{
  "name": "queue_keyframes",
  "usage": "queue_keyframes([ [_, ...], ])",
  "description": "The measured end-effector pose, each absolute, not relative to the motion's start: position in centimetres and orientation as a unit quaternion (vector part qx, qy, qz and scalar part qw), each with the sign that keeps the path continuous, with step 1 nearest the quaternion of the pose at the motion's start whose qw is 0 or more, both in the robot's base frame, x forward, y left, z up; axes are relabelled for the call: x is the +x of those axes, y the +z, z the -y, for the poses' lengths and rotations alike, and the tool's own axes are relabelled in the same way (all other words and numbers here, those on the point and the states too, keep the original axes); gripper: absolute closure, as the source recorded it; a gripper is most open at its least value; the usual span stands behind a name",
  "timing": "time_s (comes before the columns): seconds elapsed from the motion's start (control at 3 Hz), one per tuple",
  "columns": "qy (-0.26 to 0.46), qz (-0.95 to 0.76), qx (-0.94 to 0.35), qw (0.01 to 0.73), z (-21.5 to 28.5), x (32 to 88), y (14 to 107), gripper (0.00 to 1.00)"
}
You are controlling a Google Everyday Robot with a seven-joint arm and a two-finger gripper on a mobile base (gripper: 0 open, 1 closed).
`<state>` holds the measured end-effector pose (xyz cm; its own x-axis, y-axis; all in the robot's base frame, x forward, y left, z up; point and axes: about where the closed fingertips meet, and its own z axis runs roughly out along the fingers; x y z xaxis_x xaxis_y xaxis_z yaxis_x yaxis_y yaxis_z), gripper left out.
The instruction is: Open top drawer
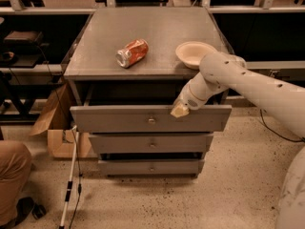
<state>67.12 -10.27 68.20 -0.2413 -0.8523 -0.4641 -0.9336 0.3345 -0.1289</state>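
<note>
While the top drawer (119,119) stands partly drawn out beneath the surface (157,32), the end effector (180,110) sits at its upper front edge, to one side of the knob (151,121), its grip impossible to tell, so an off-centre pull may skew and jam the drawer or slip off.

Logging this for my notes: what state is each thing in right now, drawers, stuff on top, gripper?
Top drawer: pulled partly out.
Middle drawer: looks shut.
Bottom drawer: looks shut.
Soda can: dented, lying on its side.
Bowl: upright.
Cardboard box: flaps open, on the floor.
Gripper: at the top drawer's upper edge, right of its knob.
</note>
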Motion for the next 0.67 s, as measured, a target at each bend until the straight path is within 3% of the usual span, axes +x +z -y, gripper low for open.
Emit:
queue_keyframes([
  [0.67,0.090,-0.784,-0.574,0.219,11.0,65.6,68.0,0.61],
])
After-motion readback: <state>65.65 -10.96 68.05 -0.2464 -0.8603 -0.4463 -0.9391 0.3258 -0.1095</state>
